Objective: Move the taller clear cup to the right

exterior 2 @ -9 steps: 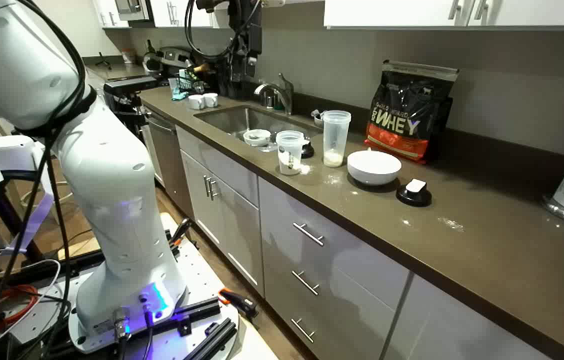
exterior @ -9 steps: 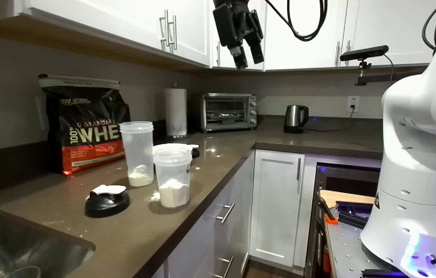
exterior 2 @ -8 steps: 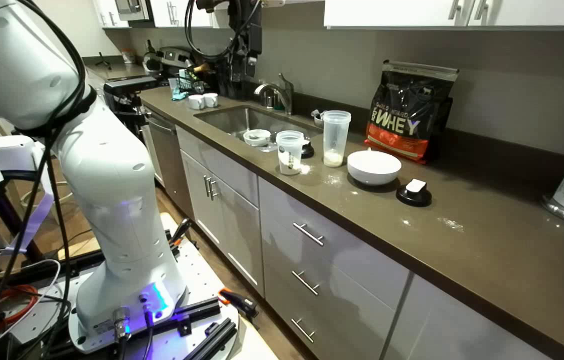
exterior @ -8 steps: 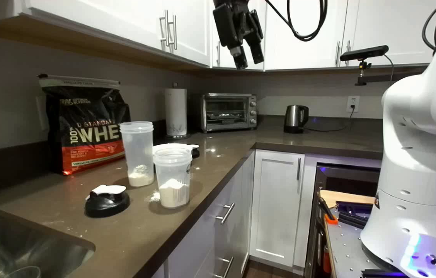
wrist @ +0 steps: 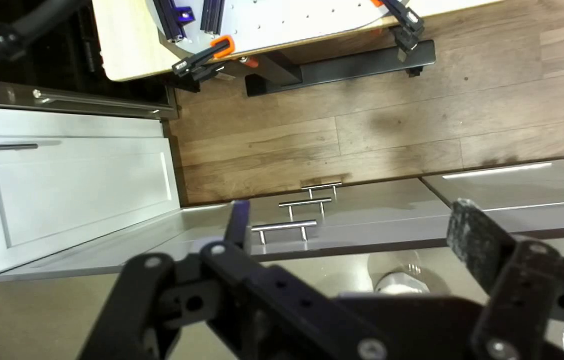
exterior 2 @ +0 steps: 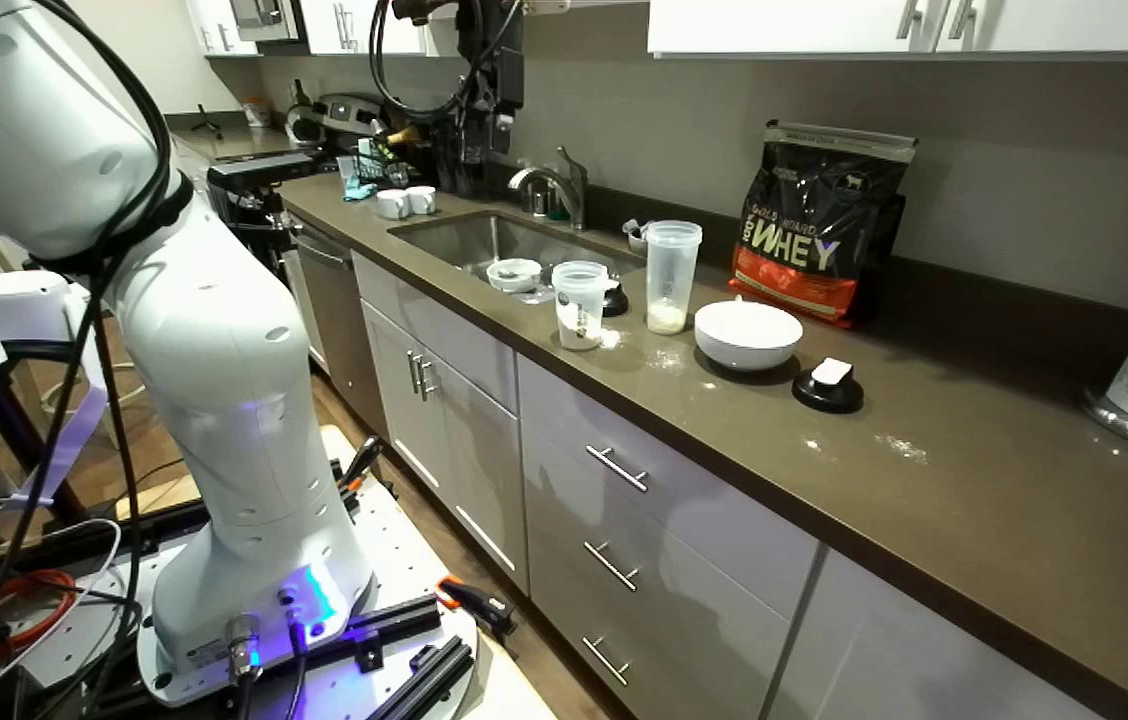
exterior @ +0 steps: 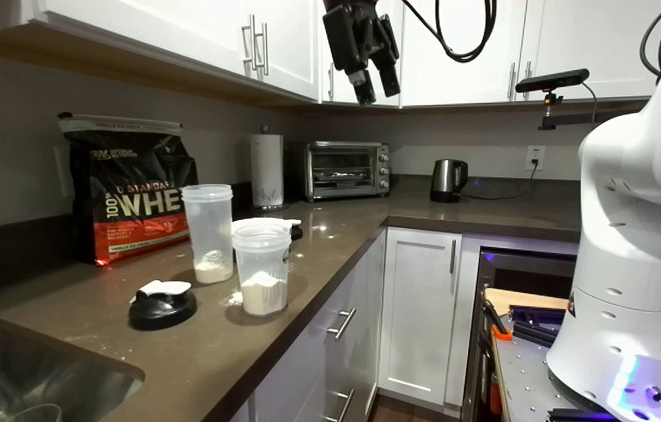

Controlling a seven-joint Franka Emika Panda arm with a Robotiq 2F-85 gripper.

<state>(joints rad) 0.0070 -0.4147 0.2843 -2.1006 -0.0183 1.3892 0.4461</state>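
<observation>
The taller clear cup (exterior: pixel 208 231) is a slim frosted tumbler standing upright on the counter with pale powder at its bottom. It also shows in an exterior view (exterior 2: pixel 672 270), between the shorter cup and a white bowl; I do not see it in the wrist view. The wider, shorter clear cup (exterior: pixel 261 269) with white powder stands nearer the counter's front edge (exterior 2: pixel 580 305). My gripper (exterior: pixel 378 91) hangs high above the counter, apart from both cups, pointing down (exterior 2: pixel 484 135). In the wrist view its fingers (wrist: pixel 352 212) are spread wide with nothing between them.
A whey bag (exterior: pixel 131 193) stands against the wall behind the taller cup. A white bowl (exterior 2: pixel 748 335) and black lids (exterior: pixel 162 310) (exterior 2: pixel 829 390) sit close by. The sink (exterior: pixel 55 363), paper towel roll (exterior: pixel 267 170) and upper cabinets (exterior: pixel 178 35) are around.
</observation>
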